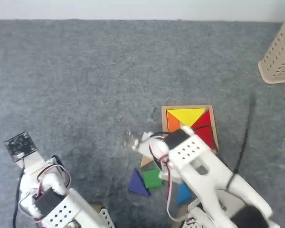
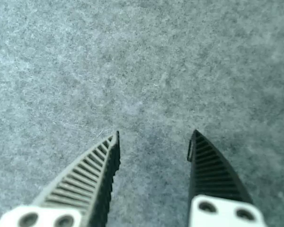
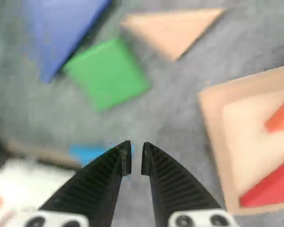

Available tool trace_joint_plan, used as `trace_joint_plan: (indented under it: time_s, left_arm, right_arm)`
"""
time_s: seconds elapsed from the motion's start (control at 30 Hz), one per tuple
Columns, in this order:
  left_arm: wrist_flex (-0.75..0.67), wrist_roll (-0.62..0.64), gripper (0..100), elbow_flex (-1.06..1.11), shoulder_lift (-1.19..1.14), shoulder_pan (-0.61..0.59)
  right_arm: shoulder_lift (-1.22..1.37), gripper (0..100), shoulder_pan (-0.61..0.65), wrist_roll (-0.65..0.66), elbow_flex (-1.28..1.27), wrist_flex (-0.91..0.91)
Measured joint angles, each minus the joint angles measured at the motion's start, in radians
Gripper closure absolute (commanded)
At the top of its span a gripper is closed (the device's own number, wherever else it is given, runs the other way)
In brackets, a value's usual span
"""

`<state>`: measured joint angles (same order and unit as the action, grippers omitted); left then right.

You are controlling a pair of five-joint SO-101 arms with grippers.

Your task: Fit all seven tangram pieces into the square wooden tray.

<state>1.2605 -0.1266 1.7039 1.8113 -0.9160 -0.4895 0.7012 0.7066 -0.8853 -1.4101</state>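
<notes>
Left pincer [image 2: 154,142] spread above carpet [image 2: 142,56]; right pincer [image 3: 135,158] nearly pressed together beside the tray [image 3: 212,101].

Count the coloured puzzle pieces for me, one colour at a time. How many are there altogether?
yellow piece: 1
red piece: 1
orange piece: 1
green piece: 1
dark blue piece: 1
light blue piece: 1
tan piece: 1
Total: 7
</notes>
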Motion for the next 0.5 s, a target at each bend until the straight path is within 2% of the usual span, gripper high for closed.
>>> trace_joint_plan:
  time_s: [0.07,0.17,0.5]
  left_arm:
    - [0.000,0.000,77,0.000,0.000,0.000]
    - [0.000,0.000,77,0.000,0.000,0.000]
    - [0.000,0.000,77,0.000,0.000,0.000]
  right_arm:
    - [-0.066,93.5,-0.011,0.117,-0.037,-0.083]
    - [-0.132,93.5,-0.008,0.226,-0.135,-0.092]
    - [-0.133,93.9,-0.008,0.316,-0.230,-0.018]
